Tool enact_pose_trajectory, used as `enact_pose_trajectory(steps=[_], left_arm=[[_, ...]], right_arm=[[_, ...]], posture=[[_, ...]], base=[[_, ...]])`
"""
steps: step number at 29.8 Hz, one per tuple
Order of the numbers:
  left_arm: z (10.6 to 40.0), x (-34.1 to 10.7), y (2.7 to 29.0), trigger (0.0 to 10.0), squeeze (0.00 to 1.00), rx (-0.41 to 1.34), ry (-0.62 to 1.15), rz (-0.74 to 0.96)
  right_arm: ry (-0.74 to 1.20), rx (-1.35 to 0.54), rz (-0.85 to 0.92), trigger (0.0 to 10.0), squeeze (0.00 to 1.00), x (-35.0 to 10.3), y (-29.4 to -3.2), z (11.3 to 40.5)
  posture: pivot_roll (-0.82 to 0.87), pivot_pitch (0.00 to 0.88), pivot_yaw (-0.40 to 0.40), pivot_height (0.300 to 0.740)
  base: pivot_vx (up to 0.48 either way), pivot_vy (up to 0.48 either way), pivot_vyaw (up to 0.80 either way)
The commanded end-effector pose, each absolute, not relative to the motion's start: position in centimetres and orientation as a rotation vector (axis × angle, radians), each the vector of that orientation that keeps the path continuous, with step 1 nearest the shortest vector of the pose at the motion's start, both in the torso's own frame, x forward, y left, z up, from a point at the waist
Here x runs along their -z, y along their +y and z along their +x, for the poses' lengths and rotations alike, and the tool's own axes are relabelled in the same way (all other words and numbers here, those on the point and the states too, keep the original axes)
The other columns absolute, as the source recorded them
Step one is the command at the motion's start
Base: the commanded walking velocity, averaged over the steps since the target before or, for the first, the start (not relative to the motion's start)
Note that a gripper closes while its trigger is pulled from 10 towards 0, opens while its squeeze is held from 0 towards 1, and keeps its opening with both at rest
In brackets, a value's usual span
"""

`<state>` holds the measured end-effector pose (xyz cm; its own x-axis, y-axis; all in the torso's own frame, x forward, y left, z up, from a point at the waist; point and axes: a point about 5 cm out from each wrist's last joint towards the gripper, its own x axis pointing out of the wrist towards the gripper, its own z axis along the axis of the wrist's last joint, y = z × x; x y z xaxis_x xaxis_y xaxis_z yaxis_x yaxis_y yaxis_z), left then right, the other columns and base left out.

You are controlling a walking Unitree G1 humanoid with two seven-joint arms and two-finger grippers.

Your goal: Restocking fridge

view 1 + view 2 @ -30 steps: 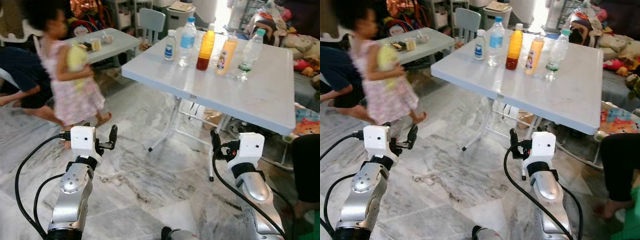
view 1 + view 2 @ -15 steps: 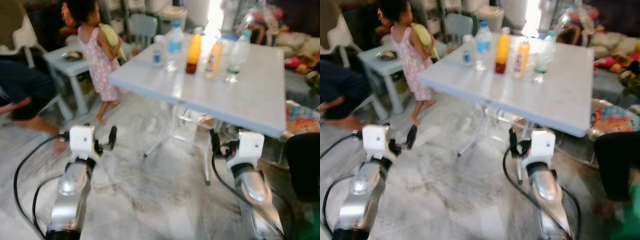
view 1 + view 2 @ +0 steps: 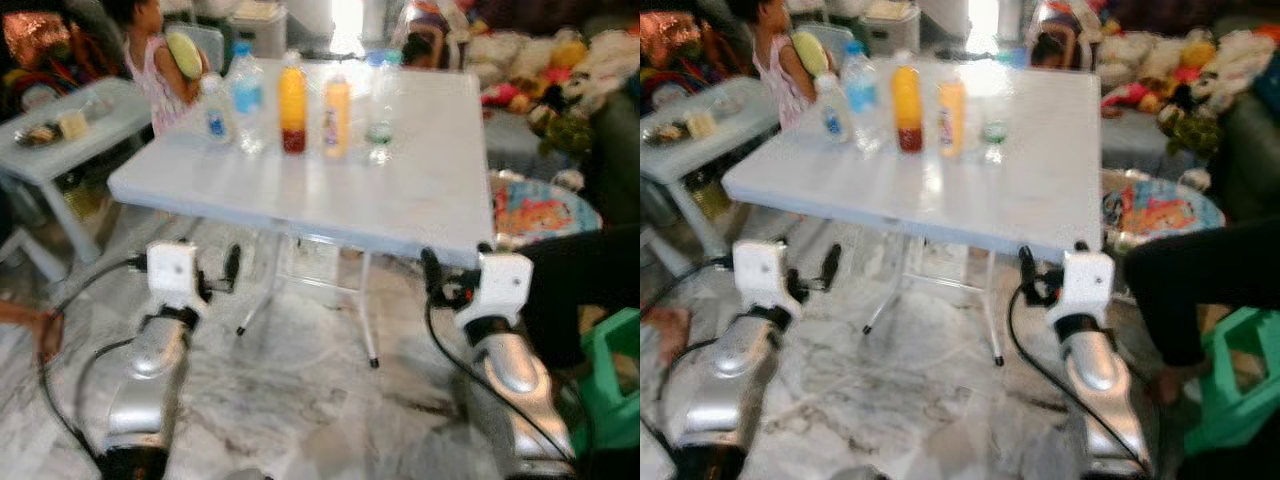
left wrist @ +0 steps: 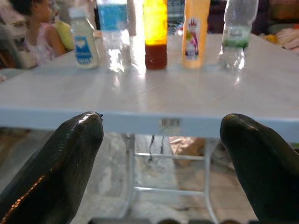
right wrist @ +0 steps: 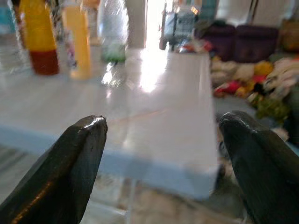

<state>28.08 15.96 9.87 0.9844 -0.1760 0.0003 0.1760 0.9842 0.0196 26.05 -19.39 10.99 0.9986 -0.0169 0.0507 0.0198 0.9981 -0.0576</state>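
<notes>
Both arms bent fwd, forearms raised, grippers held low near the table's near edge, just above top level. Left gripper (image 4: pixel 161 154) wide open, nothing held; right gripper (image 5: pixel 161 158) also wide open, empty. Neither touches anything.

White folding table (image 3: pixel 420 190) ahead. 5 bottles in a row at far-left part of top, all upright, close together but apart:
- small white bottle w/ blue label (image 3: pixel 211 110), leftmost
- clear water bottle, blue label (image 3: pixel 247 95)
- orange juice bottle, dark red at base (image 3: pixel 292 100)
- lighter orange bottle w/ label (image 3: pixel 336 115)
- clear bottle, green label (image 3: pixel 379 115), rightmost

1 child in pink dress (image 3: pixel 150 65) far left behind table, holding sth yellow-green. 1 small grey table (image 3: pixel 60 140) at left w/ food items, blurred. Toy pile (image 3: pixel 540 70) far right. Green stool (image 3: pixel 610 390) near right. Marble floor (image 3: pixel 300 400).
</notes>
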Motion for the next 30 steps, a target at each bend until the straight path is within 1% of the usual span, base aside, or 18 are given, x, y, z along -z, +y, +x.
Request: enact_pose_trajectory(steps=[1,2,4,6,11,15,20,26,30], left_arm=[[28.3,-10.7,17.5,10.0,0.0,0.133,-0.024,0.049],[28.4,-10.8,17.5,10.0,0.0,0.133,-0.026,0.05],[28.5,-10.9,17.5,10.0,0.0,0.132,-0.028,0.055],[28.6,-11.1,17.5,10.0,0.0,0.132,-0.036,0.062],[28.6,-11.1,17.3,10.0,0.0,0.14,-0.039,0.067],[28.6,-11.0,17.0,10.0,0.0,0.15,-0.037,0.062],[28.3,-11.0,16.2,10.0,0.0,0.195,-0.037,0.053],[28.2,-10.7,15.9,10.0,0.0,0.213,-0.027,0.063],[28.3,-10.7,15.9,10.0,0.0,0.212,-0.028,0.065]], right_arm=[[-0.084,-0.025,-0.056,10.0,0.0,-11.8,-18.1,26.6],[-0.084,-0.029,-0.082,10.0,0.0,-11.9,-18.1,26.7],[-0.098,-0.052,-0.078,10.0,0.0,-12.0,-17.9,26.6],[-0.116,-0.075,-0.097,10.0,0.0,-12.3,-17.6,26.7],[-0.117,-0.063,-0.091,10.0,0.0,-12.4,-17.6,26.9],[-0.116,-0.053,-0.091,10.0,0.0,-12.4,-17.6,26.9],[-0.104,-0.005,-0.132,10.0,0.0,-12.2,-18.1,27.1],[-0.085,-0.012,-0.103,10.0,0.0,-11.9,-18.0,27.1],[-0.09,-0.017,-0.098,10.0,0.0,-12.0,-17.8,27.2]], posture=[[-0.04,0.0,0.03,0.74],[-0.04,0.0,0.031,0.74],[-0.04,0.0,0.032,0.74],[-0.04,0.0,0.034,0.74],[-0.04,0.0,0.029,0.74],[-0.04,0.0,0.026,0.74],[-0.04,0.0,0.021,0.74],[-0.04,0.0,0.018,0.74],[-0.04,0.0,0.019,0.74]], base=[[0.472,0.0,0.0],[0.472,0.0,0.0],[0.469,0.0,0.0],[0.469,0.0,0.76],[0.469,0.0,0.77],[0.469,0.0,0.0],[0.469,0.0,0.0],[0.469,0.0,0.0],[0.467,0.0,-0.8]])
